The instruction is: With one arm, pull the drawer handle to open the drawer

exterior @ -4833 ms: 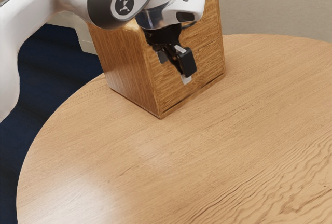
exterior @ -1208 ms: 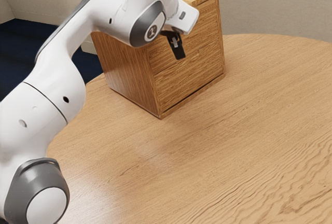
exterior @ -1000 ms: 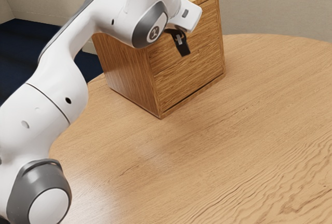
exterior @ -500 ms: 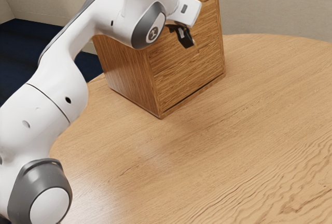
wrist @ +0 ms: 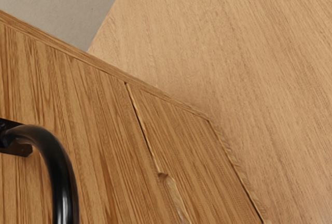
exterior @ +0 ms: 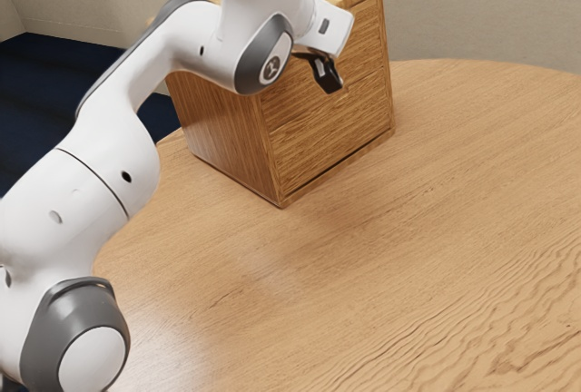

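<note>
gripper [exterior: 327,75] at the top drawer [exterior: 361,40], drawer shut.
you had the arm [exterior: 136,83] reaching in from the exterior view's left, past the cabinet's [exterior: 227,129] near corner, with the black gripper hanging against the upper part of its front face. you could not tell from either view how far it was open, or whether it had hold of anything. the drawer front lay flush with the cabinet. in the wrist view the handle [wrist: 58,172], a curved black bar, stood off the wood close by the hand, and a thin seam [wrist: 145,136] ran between two fronts. the cabinet sat on the round table [exterior: 408,256], near its far edge by the wall [exterior: 472,2], with dark blue floor [exterior: 36,74] at the exterior view's left.
</note>
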Robot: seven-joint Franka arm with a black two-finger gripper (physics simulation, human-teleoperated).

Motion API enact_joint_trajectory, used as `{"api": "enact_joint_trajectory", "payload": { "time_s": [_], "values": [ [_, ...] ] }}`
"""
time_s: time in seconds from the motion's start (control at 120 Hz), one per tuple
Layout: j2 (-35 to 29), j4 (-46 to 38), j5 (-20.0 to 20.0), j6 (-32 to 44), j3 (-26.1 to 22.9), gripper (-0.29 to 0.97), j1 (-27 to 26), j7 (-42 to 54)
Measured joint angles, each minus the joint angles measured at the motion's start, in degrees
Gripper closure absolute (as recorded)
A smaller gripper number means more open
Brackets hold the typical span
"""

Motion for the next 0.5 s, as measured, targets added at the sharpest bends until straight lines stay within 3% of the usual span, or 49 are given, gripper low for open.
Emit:
{"api": "enact_joint_trajectory", "payload": {
  "time_s": [0.5],
  "values": [
    [0.7, -0.1, -2.8, 0.2, 0.0, -0.02, -1.6, -0.1]
  ]
}}
